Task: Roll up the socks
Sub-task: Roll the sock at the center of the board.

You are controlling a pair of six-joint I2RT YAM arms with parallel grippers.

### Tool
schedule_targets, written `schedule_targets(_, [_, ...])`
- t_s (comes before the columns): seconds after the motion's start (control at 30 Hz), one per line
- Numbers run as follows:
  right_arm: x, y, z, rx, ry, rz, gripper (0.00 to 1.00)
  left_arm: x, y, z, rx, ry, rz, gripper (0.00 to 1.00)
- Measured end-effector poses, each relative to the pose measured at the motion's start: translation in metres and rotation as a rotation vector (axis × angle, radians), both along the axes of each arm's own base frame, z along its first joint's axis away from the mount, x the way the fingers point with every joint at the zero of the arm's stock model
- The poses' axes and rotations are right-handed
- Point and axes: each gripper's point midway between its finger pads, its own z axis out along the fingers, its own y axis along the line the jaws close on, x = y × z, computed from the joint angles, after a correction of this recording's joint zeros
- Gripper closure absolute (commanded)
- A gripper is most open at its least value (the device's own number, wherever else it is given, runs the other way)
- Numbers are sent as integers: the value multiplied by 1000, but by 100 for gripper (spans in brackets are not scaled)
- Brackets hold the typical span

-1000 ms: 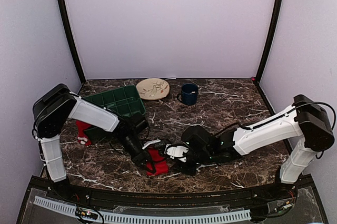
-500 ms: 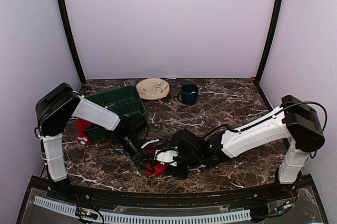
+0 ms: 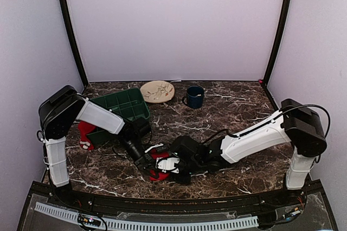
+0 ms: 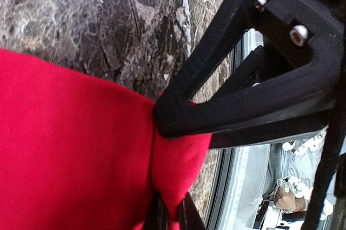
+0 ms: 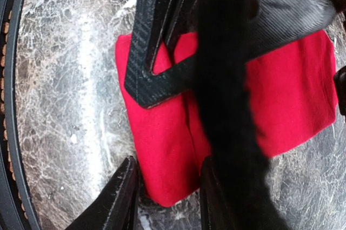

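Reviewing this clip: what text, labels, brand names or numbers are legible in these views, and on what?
None can be read in any view.
Plate: a decorative pattern only, no letters.
Mug, green bin and red sock: no label shows.
Clutter at the left wrist view's lower right corner: too blurred to read.

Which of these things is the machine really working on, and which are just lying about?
Part of the job:
bright red fabric sock at the front edge
second red fabric sock, white-trimmed, at the left

Just lying about:
green plastic tray
round beige plate
dark blue mug
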Motion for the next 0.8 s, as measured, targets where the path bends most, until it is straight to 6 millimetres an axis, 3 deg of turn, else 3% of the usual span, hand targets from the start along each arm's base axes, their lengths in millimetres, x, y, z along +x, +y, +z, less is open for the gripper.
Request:
schedule_targets(0.43, [0, 5, -7, -13, -6, 22, 93, -3, 1, 0, 0, 23, -3, 97])
schedule_targets(0.6, [0, 6, -6, -11, -2, 20, 95, -2, 2, -1, 8, 24, 1, 86])
schedule_targets(0.8, [1, 6, -6, -5, 17, 14, 96, 3, 3, 0, 28, 9, 28, 82])
